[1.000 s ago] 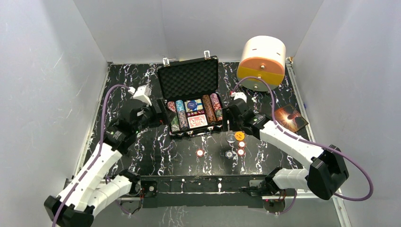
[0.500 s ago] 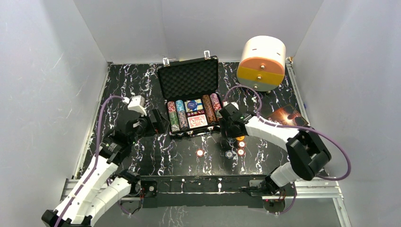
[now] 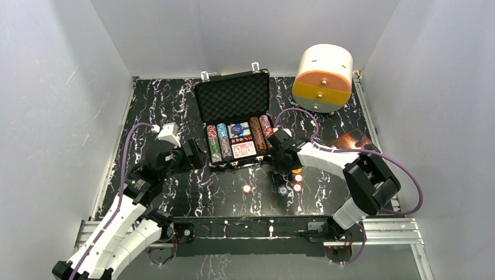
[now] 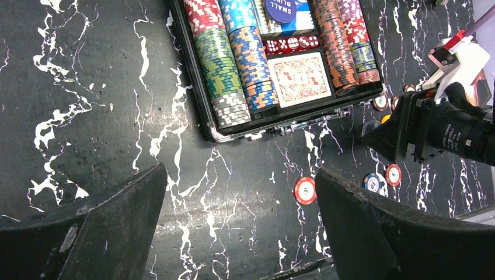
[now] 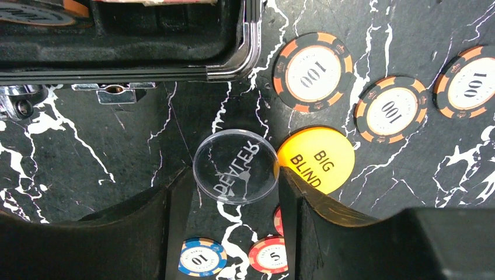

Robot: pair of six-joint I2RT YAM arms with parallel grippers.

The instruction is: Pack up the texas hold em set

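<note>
Beside briefcase front edge, right end effector straddles clear disc, grip unclear, left end effector spread

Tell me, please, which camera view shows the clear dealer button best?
The right wrist view: the clear dealer button sits centred, lettering readable. In the top and left wrist views I can barely make it out.

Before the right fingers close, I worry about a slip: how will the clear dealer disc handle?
The clear disc looks like glossy hard plastic, so probably stiff but slippery. It lies flat and thin on the table, so the fingers may skate over its edge. Pushed, it would likely slide into the yellow disc beside it.
</note>
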